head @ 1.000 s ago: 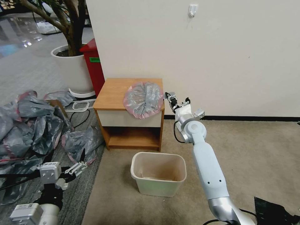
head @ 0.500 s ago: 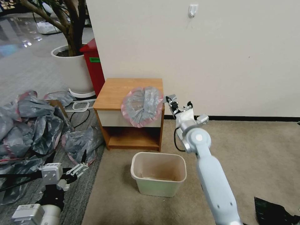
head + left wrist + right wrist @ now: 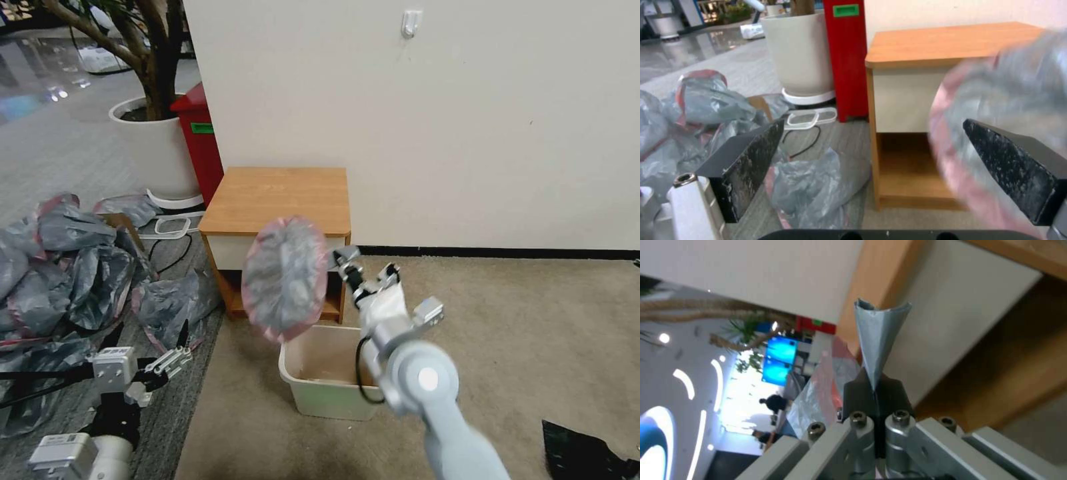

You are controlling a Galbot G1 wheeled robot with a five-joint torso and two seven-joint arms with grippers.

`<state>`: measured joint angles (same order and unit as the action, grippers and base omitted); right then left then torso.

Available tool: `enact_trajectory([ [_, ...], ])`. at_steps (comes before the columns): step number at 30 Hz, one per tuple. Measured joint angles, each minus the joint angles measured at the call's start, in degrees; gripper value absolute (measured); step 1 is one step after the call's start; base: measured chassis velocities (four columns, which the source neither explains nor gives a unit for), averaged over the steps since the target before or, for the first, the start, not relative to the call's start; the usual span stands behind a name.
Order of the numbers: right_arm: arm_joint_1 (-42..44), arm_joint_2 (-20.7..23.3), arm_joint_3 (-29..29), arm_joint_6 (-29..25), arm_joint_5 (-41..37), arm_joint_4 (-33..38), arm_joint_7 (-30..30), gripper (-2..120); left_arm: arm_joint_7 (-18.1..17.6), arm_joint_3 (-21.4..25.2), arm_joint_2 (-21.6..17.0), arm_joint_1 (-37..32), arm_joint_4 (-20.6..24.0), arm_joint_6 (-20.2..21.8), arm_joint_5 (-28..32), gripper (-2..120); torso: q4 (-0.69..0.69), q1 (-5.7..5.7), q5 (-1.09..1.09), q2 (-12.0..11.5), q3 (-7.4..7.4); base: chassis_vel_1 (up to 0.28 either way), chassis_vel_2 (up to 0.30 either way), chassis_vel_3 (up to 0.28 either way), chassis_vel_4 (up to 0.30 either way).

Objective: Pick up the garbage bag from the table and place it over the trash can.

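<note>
The thin grey translucent garbage bag with a pink rim [image 3: 285, 277] hangs in the air in front of the small orange-brown wooden table [image 3: 280, 190], above the cream rectangular plastic trash can [image 3: 320, 393]. The right pincer [image 3: 343, 261] is clenched on a corner of it. The left pincer [image 3: 175, 355] sits low at the left, released, beside a heap of grey-and-pink plastic bags [image 3: 60, 267].

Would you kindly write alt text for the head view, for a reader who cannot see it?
The right gripper, shut on the garbage bag, holds it in the air above the trash can, in front of the table. The left gripper is open, low beside piled bags.
</note>
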<state>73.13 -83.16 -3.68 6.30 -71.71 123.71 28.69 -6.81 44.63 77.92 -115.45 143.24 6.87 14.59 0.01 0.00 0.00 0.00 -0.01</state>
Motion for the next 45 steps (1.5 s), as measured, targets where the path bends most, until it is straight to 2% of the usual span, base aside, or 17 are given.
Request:
enact_trajectory([
  [7, 8.53, 2.83, 2.69, -1.20, 5.33, 2.50, 1.68, 0, 0.05, 0.02, -0.44, 0.63, 0.00, 0.40, 0.45, 100, -0.01, 0.00, 0.00, 0.01, 0.00, 0.000, 0.000, 0.000, 0.000],
  [11, 11.13, 3.93, 2.78, -2.07, 8.76, 2.23, 1.69, 0, 0.06, -0.03, -0.43, 0.95, 0.00, 0.43, 0.51, 100, -0.01, 0.00, 0.00, 0.00, 0.00, 0.000, 0.000, 0.000, 0.000],
  [18, 13.90, 4.53, 1.61, -1.60, 10.14, 2.27, 1.96, 0, 0.07, -0.13, -0.41, 1.25, 0.00, 0.45, 0.57, 100, -0.01, 0.00, 0.00, 0.00, 0.00, 0.000, 0.000, 0.000, 0.000],
  [20, 14.08, 4.59, 1.45, -1.47, 10.67, 2.27, 2.57, 7, 0.07, -0.15, -0.42, 1.28, 0.00, 0.46, 0.58, 100, -0.01, 0.00, 0.00, 0.00, 0.00, 0.000, 0.000, 0.000, 0.000],
  [21, 14.08, 4.59, 1.45, -1.47, 10.67, 2.27, 2.57, 7, 0.07, -0.15, -0.42, 1.28, 0.00, 0.46, 0.58, 100, -0.01, 0.00, 0.00, 0.00, 0.00, 0.000, 0.000, 0.000, 0.000],
  [26, 13.72, 4.87, 1.01, -1.94, 10.81, 2.56, 5.99, 31, 0.07, -0.25, -0.47, 1.38, 0.00, 0.47, 0.64, 100, 0.00, 0.00, 0.00, 0.00, 0.00, 0.000, 0.000, 0.000, 0.000],
  [27, 13.72, 4.87, 1.01, -1.94, 10.81, 2.56, 5.99, 31, 0.07, -0.25, -0.47, 1.38, 0.00, 0.47, 0.64, 100, 0.00, 0.00, 0.00, 0.00, 0.00, 0.000, 0.000, 0.000, 0.000],
  [34, 14.52, 6.64, -0.90, -2.24, 9.43, 5.13, 10.45, 59, 0.07, -0.37, -0.47, 1.69, 0.00, 0.93, 1.03, 100, -0.01, 0.00, 0.00, 0.00, 0.01, 0.000, 0.000, 0.000, 0.000],
  [35, 14.52, 6.64, -0.90, -2.24, 9.43, 5.13, 10.45, 59, 0.07, -0.37, -0.47, 1.69, 0.00, 0.93, 1.03, 100, -0.01, 0.00, 0.00, 0.00, 0.01, 0.000, 0.000, 0.000, 0.000],
  [39, 15.45, 7.65, -2.35, -2.23, 9.09, 6.96, 10.89, 77, 0.07, -0.76, -0.73, 2.20, 0.00, 2.75, 1.54, 100, 0.00, 0.00, 0.01, 0.00, 0.01, 0.000, 0.000, 0.000, 0.000],
  [40, 15.45, 7.65, -2.35, -2.23, 9.09, 6.96, 10.89, 77, 0.07, -0.76, -0.73, 2.20, 0.00, 2.75, 1.54, 100, 0.00, 0.00, 0.01, 0.00, 0.01, 0.000, 0.000, 0.000, 0.000],
  [42, 15.81, 7.77, -3.41, -2.24, 8.89, 7.97, 11.03, 87, 0.07, -1.28, -1.05, 2.76, 0.00, 4.85, 1.90, 100, -0.01, 0.00, 0.01, 0.00, 0.01, 0.000, 0.000, 0.000, 0.000],
  [43, 15.81, 7.77, -3.41, -2.24, 8.89, 7.97, 11.03, 87, 0.07, -1.28, -1.05, 2.76, 0.00, 4.85, 1.90, 100, -0.01, 0.00, 0.01, 0.00, 0.01, 0.000, 0.000, 0.000, 0.000],
  [45, 16.03, 7.88, -4.28, -2.22, 8.75, 8.66, 11.10, 96, 0.07, -1.57, -1.21, 3.05, 0.00, 5.90, 2.06, 100, -0.01, 0.00, 0.00, 0.00, 0.01, 0.000, 0.000, 0.000, 0.000],
])
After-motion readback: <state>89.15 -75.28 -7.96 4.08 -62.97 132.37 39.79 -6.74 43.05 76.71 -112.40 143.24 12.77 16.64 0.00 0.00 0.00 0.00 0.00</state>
